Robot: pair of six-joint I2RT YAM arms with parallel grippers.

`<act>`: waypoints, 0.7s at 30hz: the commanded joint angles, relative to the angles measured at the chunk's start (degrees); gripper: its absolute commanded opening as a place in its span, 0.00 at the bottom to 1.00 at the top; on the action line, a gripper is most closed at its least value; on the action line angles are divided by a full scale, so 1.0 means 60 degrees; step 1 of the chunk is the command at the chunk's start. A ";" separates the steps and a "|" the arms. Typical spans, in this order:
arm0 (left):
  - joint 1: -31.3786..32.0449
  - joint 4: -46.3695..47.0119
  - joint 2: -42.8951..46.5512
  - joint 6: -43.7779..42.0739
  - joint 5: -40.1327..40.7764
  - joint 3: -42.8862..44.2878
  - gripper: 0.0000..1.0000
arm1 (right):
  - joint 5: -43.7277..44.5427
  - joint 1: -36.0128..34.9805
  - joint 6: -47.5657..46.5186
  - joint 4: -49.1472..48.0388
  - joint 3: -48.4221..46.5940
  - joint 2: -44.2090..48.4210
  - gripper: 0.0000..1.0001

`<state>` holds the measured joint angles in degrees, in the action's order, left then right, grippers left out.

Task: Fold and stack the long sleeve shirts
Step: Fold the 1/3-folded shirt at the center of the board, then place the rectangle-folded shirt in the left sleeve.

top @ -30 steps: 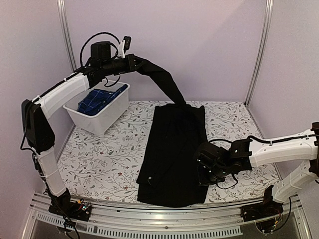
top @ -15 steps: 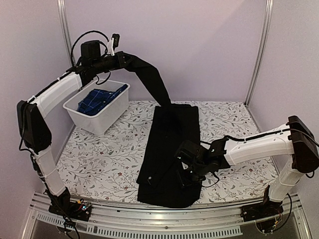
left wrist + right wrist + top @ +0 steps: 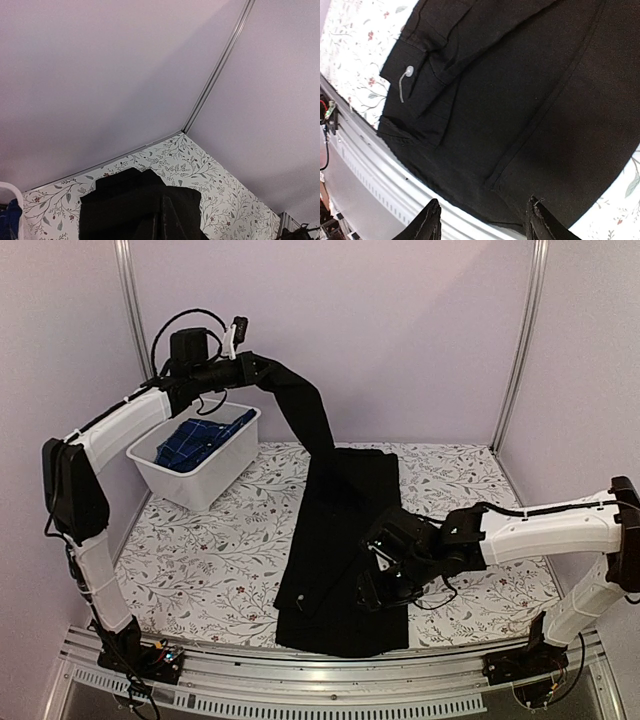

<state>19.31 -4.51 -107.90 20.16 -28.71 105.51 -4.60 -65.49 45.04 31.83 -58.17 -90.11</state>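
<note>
Two shirts are in view, and one white tub (image 3: 222,475) stands at the far left of the flowered table (image 3: 200,550), under the left arm. The plaid shirt (image 3: 198,440) lies crumpled inside the tub, dark blue, with one corner poking up over the rim. Pale walls close in the table, with one metal post (image 3: 520,340) in the far right corner and a slotted rail (image 3: 300,680) along the near edge.

The black shirt (image 3: 340,540) lies flat in the middle of the table as one long narrow strip, from the far edge down to the rail. One sleeve (image 3: 305,410) rises from its far end, stretched up and to the left. The left gripper (image 3: 252,367) is clamped on the end of that sleeve, high above the far side of the tub. Its own camera shows bunched black cloth at the bottom of its view.

The right gripper (image 3: 375,585) hangs low over the near right part of the black shirt, with its arm reaching in across the table's right side. Its fingertips (image 3: 432,220) stand moderately apart with nothing pinched between them. One pale button (image 3: 409,71) shows on a folded cuff near the shirt's near left corner.
</note>
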 commanded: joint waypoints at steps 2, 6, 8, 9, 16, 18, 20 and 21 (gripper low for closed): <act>-0.0066 0.0400 -0.0197 -0.0040 -0.1019 0.0163 0.00 | 0.0507 0.0903 0.0561 0.0392 0.0831 0.1382 0.58; 0.0308 0.0134 -0.0407 -0.0154 -0.2323 0.0528 0.00 | 0.1028 0.2143 0.0222 0.0326 0.0901 0.1878 0.61; 0.0662 -0.0314 -0.0401 -0.0556 -0.2642 0.0508 0.00 | 0.1285 0.2904 -0.0077 0.0247 0.0807 0.2044 0.62; 0.0843 -0.0471 -0.0390 -0.0675 -0.2825 0.0418 0.00 | 0.1353 0.3462 -0.0210 0.0112 0.0760 0.2111 0.63; 0.2185 -0.2536 -0.0536 -0.1778 -0.3906 -0.0186 0.00 | 0.0975 0.5388 -0.1410 -0.0824 0.0166 0.1989 0.64; 0.2507 -0.3004 -0.0486 -0.2027 -0.4136 -0.0717 0.00 | 0.0872 0.5612 -0.1714 -0.0920 -0.0069 0.1767 0.65; 0.2838 -0.3484 -0.0446 -0.2283 -0.4211 -0.1245 0.00 | 0.0869 0.5729 -0.1998 -0.0953 -0.0268 0.1534 0.65; 0.2993 -0.3833 -0.0487 -0.2468 -0.4202 -0.1404 0.00 | 0.0862 0.5767 -0.2079 -0.0966 -0.0346 0.1381 0.65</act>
<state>34.52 -16.91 -110.02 10.66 -50.81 102.00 1.19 -31.99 37.32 28.58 -57.17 -79.13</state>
